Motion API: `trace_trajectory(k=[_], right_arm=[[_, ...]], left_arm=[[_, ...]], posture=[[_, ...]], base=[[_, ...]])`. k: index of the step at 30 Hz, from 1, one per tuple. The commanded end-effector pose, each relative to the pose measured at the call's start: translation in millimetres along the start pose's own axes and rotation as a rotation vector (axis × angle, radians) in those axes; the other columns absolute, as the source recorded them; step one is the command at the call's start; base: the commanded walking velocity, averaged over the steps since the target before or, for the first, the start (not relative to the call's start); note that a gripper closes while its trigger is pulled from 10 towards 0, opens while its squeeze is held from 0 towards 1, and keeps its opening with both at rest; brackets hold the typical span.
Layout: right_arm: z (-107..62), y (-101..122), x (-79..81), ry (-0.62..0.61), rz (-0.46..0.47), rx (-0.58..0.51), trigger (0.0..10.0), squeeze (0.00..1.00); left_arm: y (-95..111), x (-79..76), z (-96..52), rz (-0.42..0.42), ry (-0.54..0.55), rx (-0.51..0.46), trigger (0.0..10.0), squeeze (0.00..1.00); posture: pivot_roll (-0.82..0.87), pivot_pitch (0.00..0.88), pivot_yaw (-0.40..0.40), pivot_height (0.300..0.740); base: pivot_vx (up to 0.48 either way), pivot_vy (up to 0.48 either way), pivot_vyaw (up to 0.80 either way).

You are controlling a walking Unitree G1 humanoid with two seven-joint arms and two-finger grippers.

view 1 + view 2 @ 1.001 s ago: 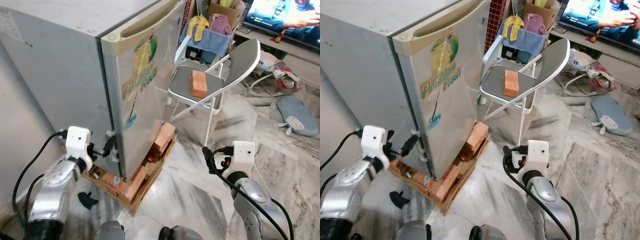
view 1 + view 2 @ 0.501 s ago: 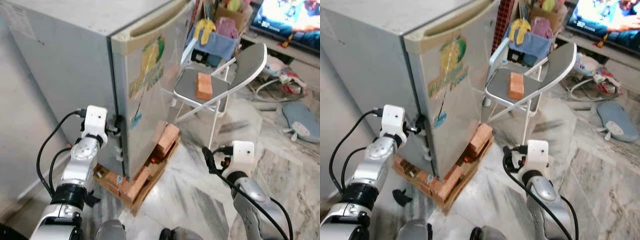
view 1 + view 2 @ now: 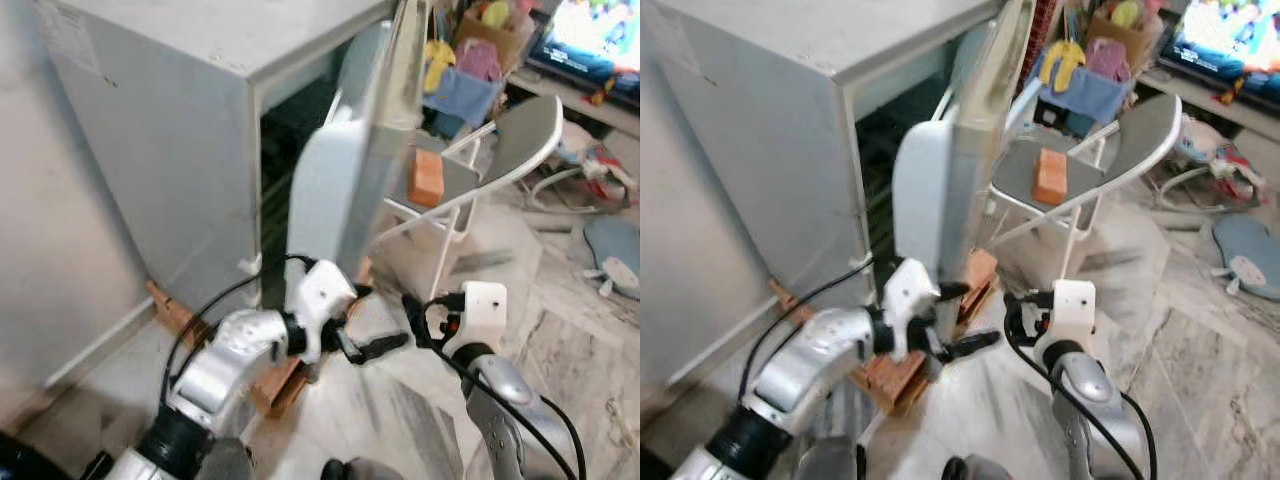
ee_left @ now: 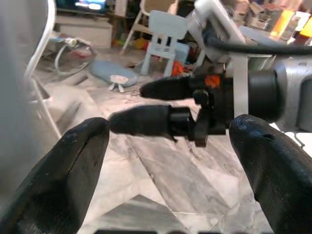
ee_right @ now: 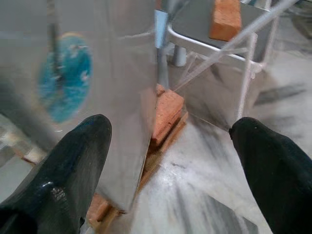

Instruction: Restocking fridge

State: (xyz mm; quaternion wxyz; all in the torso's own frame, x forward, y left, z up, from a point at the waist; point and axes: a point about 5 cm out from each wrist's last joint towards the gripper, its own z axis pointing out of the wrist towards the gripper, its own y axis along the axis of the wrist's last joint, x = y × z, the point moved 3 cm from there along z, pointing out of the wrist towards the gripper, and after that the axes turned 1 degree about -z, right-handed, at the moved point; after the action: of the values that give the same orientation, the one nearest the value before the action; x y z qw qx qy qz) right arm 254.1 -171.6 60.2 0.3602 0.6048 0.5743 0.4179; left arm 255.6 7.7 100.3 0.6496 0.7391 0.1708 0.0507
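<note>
The fridge door (image 3: 940, 190) stands ajar — the left end effector (image 3: 965, 320), fingers apart, sits by its lower edge, near the bricks under the fridge.

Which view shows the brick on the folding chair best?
The right eye view: the brick lies whole on the chair seat. In the left eye view the fridge door crowds it; the right wrist view cuts it off at the frame edge.

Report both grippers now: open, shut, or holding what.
Left gripper: open, empty, by the fridge door.
Right gripper: open, empty, facing the door.
</note>
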Motion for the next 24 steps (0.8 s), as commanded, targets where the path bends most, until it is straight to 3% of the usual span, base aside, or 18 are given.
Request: trace_trajectory(k=[1,6,12,24], right_arm=[[-3.3,4.2,-6.5,-0.025,-0.006,-0.013,10.0,0.0],[-5.1,6.4,-8.5,-0.047,-0.019,-0.029,10.0,0.0],[-5.8,7.2,-9.7,-0.06,-0.02,-0.036,10.0,0.0],[-3.8,7.3,-10.7,-0.067,-0.022,-0.033,10.0,0.0]], left_arm=[[-1.9,8.1,-5.8,-0.018,0.028,0.007,10.0,0.0],[-2.4,12.6,-20.8,-0.043,0.054,0.032,10.0,0.0],[0.2,11.5,-24.1,-0.058,0.042,0.023,10.0,0.0],[-0.2,17.7,-23.9,-0.09,0.076,0.046,10.0,0.0]], posture=[[0.11,0.041,-0.114,0.74],[0.12,0.044,-0.113,0.74],[0.12,0.047,-0.114,0.74],[0.12,0.037,-0.113,0.74]], base=[[0.0,0.0,0.0],[0.0,0.0,0.0],[0.0,0.0,0.0],[0.025,-0.437,0.0]])
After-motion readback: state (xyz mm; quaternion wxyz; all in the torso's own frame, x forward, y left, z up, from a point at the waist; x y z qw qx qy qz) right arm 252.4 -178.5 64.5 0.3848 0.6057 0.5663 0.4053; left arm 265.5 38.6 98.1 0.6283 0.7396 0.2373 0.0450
